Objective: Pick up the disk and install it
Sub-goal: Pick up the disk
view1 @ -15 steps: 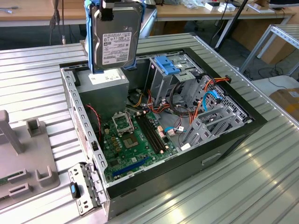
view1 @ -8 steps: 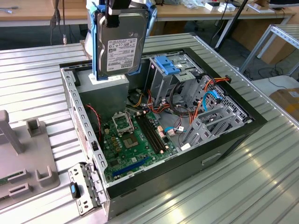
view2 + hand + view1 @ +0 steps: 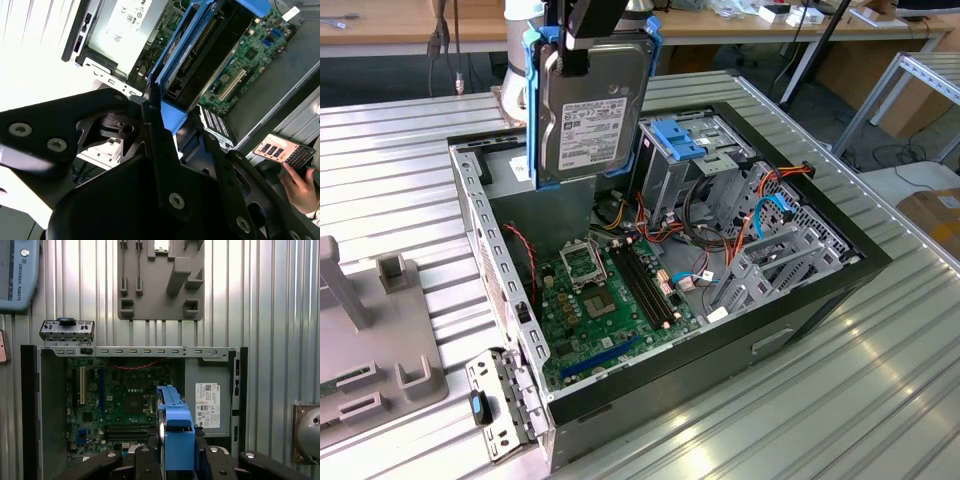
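Observation:
The disk [image 3: 590,110], a silver hard drive with a white label in a bright blue carrier, hangs upright above the back of the open computer case [image 3: 800,300]. My gripper [image 3: 578,52] comes down from above and is shut on the disk's upper edge. In the first wrist view the disk [image 3: 175,425] shows edge-on between my black fingers [image 3: 145,462], over the green motherboard [image 3: 120,400]. In the second wrist view the disk [image 3: 200,45] extends away from the gripper [image 3: 167,117] toward the case interior.
Inside the case, an upright metal drive cage with a light-blue bracket [image 3: 685,140] stands to the exterior view's right of the disk, amid orange and blue cables [image 3: 760,215]. A grey fixture [image 3: 380,340] lies on the ribbed table. A person's hand [image 3: 300,187] holds a device.

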`<state>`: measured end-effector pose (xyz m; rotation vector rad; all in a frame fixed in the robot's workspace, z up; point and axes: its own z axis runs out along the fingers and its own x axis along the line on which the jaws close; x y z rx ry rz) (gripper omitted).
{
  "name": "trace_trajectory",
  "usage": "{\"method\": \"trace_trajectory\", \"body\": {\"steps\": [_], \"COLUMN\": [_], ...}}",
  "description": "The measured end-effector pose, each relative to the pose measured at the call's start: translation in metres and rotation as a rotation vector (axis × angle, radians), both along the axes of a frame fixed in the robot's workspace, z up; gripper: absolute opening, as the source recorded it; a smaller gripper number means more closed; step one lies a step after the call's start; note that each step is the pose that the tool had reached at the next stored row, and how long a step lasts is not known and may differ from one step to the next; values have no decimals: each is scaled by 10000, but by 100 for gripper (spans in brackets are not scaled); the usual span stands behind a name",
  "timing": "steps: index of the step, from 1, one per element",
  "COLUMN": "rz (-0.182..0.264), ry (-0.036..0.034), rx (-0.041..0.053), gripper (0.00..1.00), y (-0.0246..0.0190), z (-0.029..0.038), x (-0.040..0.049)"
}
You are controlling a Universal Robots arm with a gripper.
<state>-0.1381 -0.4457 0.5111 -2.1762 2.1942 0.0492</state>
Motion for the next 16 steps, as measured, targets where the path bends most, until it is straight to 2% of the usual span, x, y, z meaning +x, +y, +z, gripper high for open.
{"method": "trace_trajectory", "body": {"steps": [13, 15, 16], "rz": [3, 0, 1], "ry": [0, 0, 0], "rx": [0, 0, 0], "gripper": [36, 36, 36], "y": [-16, -16, -26], "z": [0, 0, -1], "x": [11, 61, 138]}}
